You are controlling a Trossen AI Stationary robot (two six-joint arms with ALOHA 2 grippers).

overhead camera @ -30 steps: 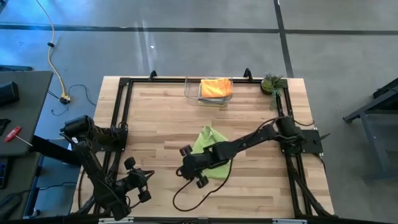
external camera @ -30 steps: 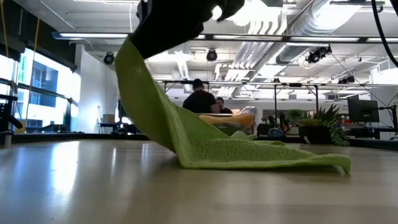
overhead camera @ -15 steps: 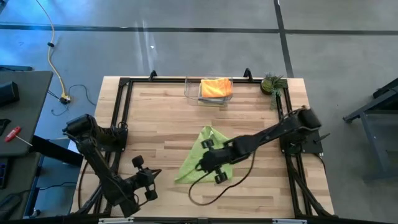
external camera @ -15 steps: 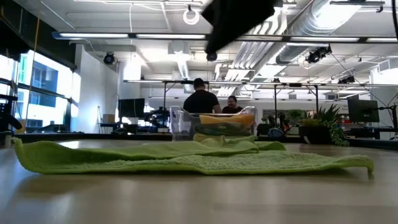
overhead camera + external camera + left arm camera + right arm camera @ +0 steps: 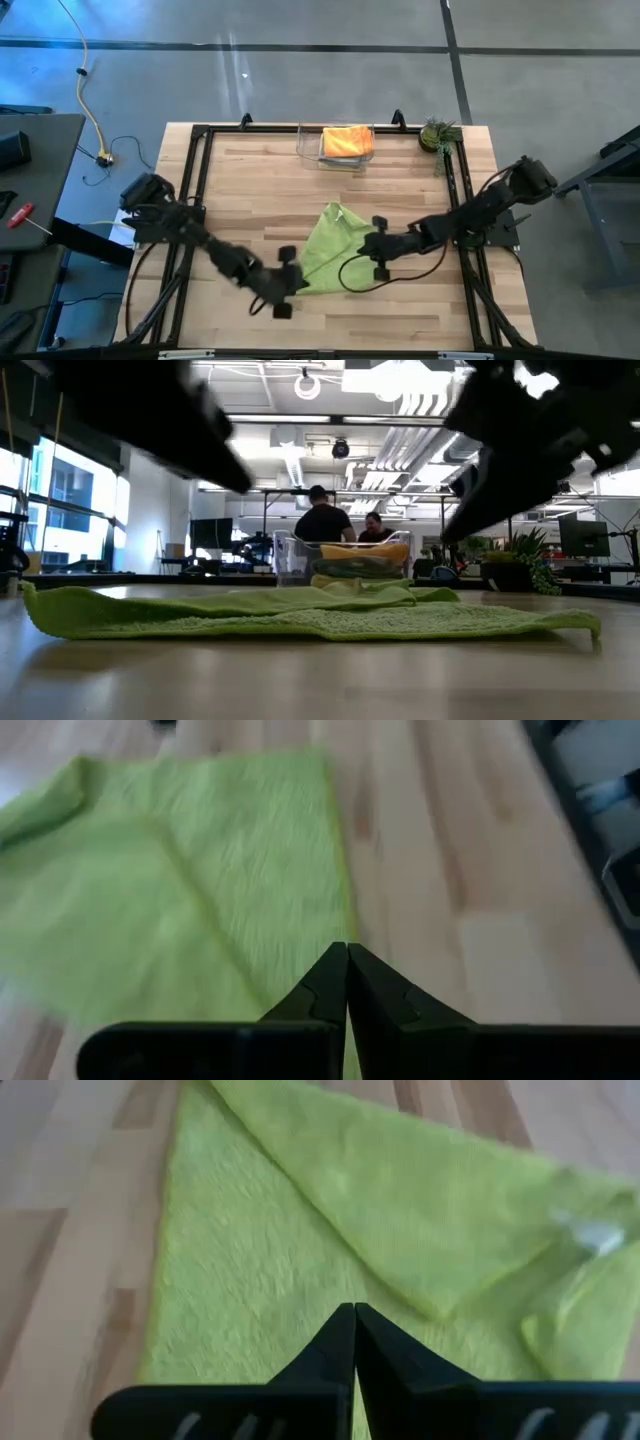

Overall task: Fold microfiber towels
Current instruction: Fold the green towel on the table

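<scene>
Wooden plank desk (image 5: pixel 250 190) carries a lime green microfiber towel (image 5: pixel 325 255) lying crumpled near its middle, one flap doubled over. Behind sits a clear plastic bin (image 5: pixel 310 150) holding an orange folded towel (image 5: pixel 347 140), likely finished work. Left claw (image 5: pixel 290 283) hovers clenched and empty at the towel's near corner; right claw (image 5: pixel 377 250), also clenched and empty, hangs at the opposite edge, probably lining up pinches.
</scene>
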